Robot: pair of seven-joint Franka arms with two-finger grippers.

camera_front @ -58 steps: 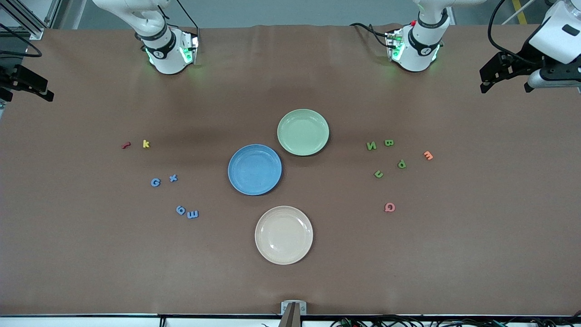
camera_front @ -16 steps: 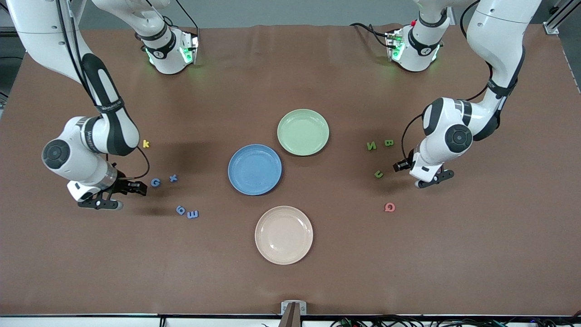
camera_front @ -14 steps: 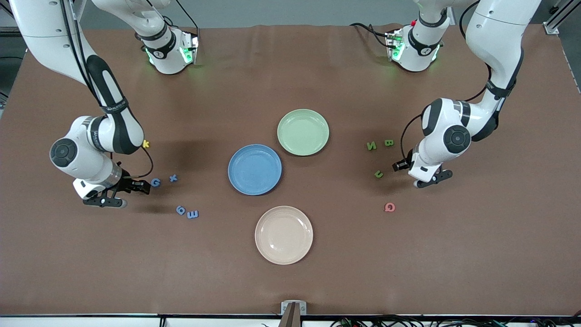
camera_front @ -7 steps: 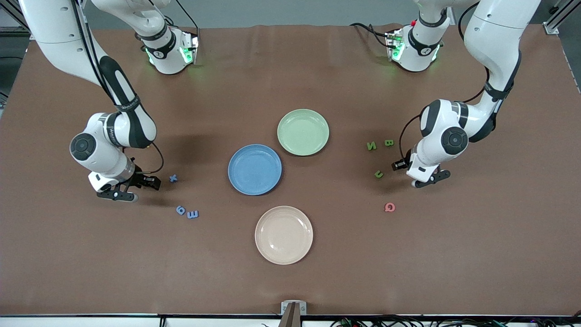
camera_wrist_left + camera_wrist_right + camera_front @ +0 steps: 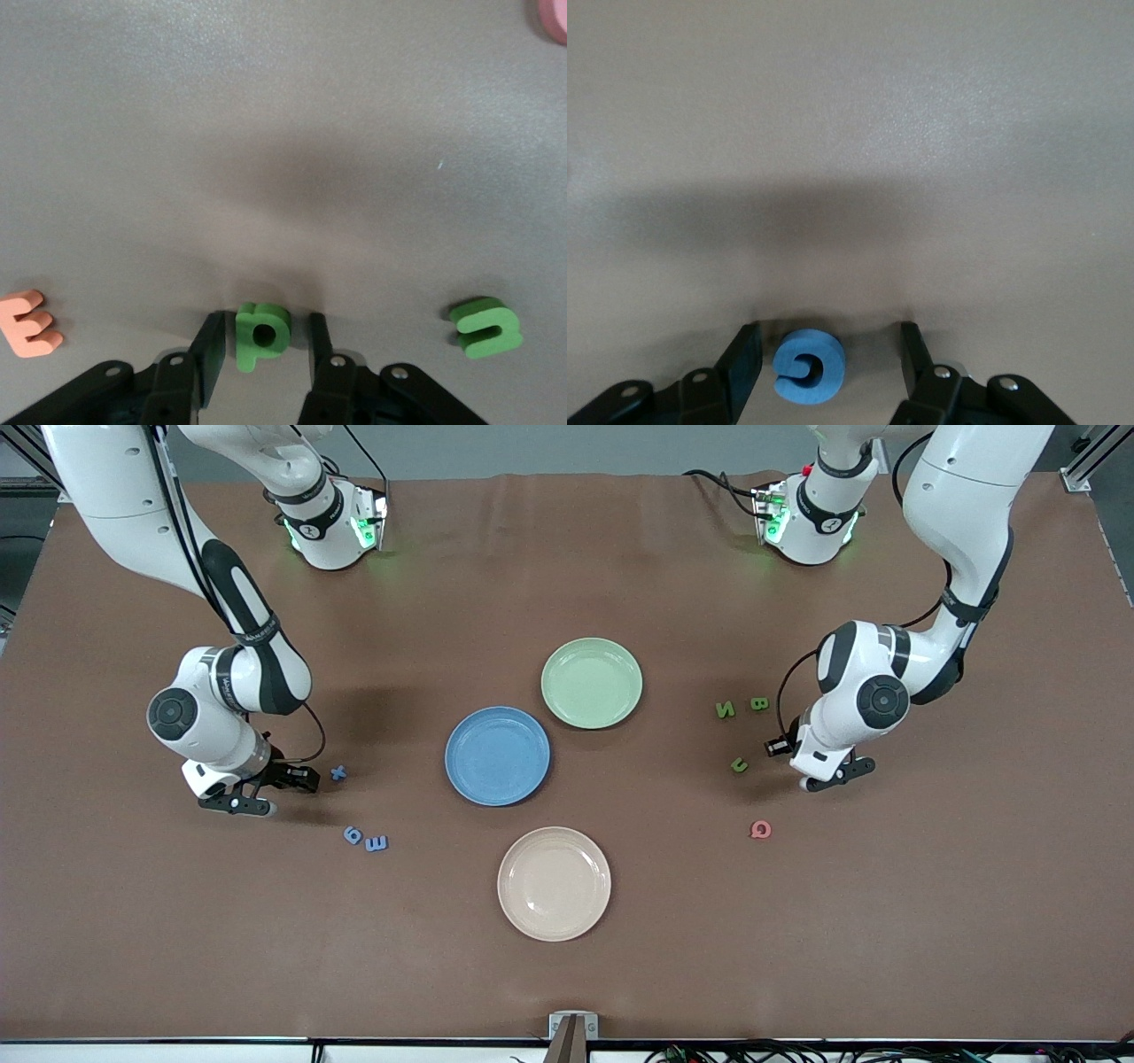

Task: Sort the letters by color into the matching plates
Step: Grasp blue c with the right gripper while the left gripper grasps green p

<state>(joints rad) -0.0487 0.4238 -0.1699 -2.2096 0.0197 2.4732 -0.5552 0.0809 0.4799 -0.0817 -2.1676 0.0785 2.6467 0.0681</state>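
Picking up first letters, both arms at once; neither plate holds anything yet.

Left gripper [image 5: 259, 350]: low at the table toward the left arm's end. Its fingers [image 5: 209, 354] stand a narrow way apart on either side of the green p [image 5: 260, 334], with a thin gap showing on each side; not yet clamped. Just beside it lies the green hooked letter [image 5: 486, 327], on the other side the orange E [image 5: 29, 323], and a pink letter [image 5: 760, 830] well off. From the front, the green N [image 5: 725, 709] and green B [image 5: 759, 703] lie a little way from this gripper, toward the green plate [image 5: 592, 682].

Right gripper [image 5: 828, 363]: low at the table toward the right arm's end. Its fingers [image 5: 741, 363] stand wider, with the blue G [image 5: 809, 366] between them and clear table on both sides; nothing gripped. The blue x [image 5: 337, 773] lies just beside the gripper on the side of the blue plate [image 5: 497, 755]; a blue g [image 5: 353, 834] and blue E [image 5: 376, 842] lie near, closer to the front camera.

Cream plate [image 5: 554, 883]: no part in the sort.

Step in hand, as judged: closing on one letter per arm. Next move calls for pinching each piece squarely, since such small chunky pieces may twist or skid out, then lifting clear of neighbouring letters and carrying green to green, blue to blue.
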